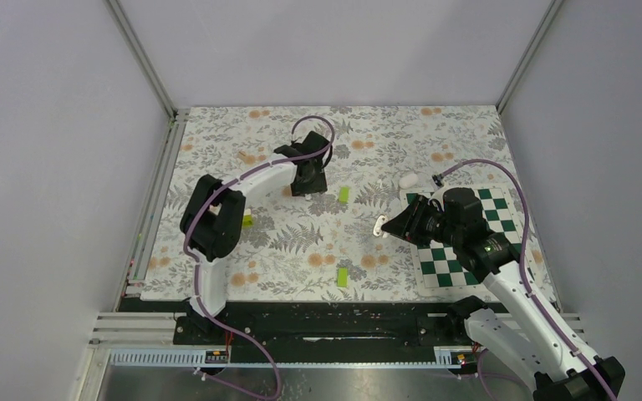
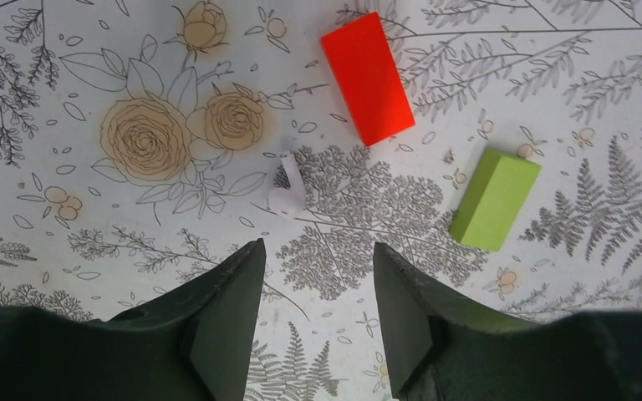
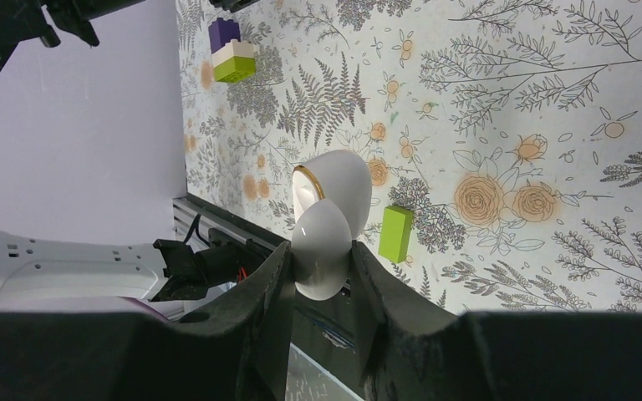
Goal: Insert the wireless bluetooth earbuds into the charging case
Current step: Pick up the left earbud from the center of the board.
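Overhead view of a table under a floral-patterned paper cover [image 1: 217,167], with two robot arms reaching in from the near edge.

The left arm stretches to the far middle of the table. The left gripper [image 2: 318,247] points down at the cover with its dark fingers [image 2: 234,292] spread apart, grasping nothing. A tiny white plastic earbud [image 2: 287,185] lies on the cover just beyond the gap between them, touching neither finger. A red rectangular block [image 2: 366,77] lies farther off, and a lime-green rectangular block [image 2: 495,199] lies to the right of the earbud, both clear of it.

The right arm bends in from the near right corner, and the right gripper [image 1: 389,225] points left. It is clenched on the small white glossy rounded charging case [image 3: 328,219], a finger pressed to each side. The case lid stands open and shows a thin gold rim. The case [image 1: 380,225] is held over the floral cover, just left of a green-and-white checkered mat [image 1: 501,209].

A second lime-green block [image 1: 343,276] lies near the front edge. A small white rounded object [image 1: 408,180], too small to identify, rests at the mat's far left corner. A stack of purple, white and green toy bricks [image 3: 232,50] sits near the left arm.
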`<state>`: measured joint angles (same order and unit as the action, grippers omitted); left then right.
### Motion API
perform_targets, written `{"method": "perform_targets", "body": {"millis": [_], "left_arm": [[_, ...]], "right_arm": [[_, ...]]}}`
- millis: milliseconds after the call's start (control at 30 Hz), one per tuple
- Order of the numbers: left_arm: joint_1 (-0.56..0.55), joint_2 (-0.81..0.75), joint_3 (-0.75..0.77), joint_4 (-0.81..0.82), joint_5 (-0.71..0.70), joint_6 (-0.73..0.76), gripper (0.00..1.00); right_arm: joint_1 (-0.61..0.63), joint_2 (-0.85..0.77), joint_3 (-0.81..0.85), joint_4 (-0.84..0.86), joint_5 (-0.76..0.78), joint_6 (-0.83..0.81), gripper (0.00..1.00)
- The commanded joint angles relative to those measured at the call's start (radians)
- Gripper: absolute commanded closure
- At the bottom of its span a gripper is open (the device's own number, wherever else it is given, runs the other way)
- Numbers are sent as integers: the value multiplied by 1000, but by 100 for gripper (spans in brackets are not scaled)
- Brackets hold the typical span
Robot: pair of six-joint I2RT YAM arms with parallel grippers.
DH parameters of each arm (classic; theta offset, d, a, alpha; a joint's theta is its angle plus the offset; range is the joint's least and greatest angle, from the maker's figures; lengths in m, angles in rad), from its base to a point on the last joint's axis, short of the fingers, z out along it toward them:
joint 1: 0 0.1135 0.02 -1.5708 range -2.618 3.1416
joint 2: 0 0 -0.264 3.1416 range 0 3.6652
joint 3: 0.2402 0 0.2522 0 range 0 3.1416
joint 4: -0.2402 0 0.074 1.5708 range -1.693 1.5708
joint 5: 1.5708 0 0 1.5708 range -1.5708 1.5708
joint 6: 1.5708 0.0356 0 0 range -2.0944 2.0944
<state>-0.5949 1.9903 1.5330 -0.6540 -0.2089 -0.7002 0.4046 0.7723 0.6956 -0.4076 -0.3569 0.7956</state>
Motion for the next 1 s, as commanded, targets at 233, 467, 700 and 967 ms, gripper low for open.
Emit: {"method": "perform_targets", "body": {"millis": [233,467,700,967], "left_arm": [[52,66,40,8,26,-25,56],[57,73,3,55,63,-29,59],[55,82,-6,62,88,-31,68],[55,78,-34,75,88,-40,72]], "right_arm": [[-6,-16,1,17,5,16,100],[-6,-12,1,24,0,21,100],[-6,-11,1,29,0,29,100],[-6,-3,-3,44,-9,37,100]]}}
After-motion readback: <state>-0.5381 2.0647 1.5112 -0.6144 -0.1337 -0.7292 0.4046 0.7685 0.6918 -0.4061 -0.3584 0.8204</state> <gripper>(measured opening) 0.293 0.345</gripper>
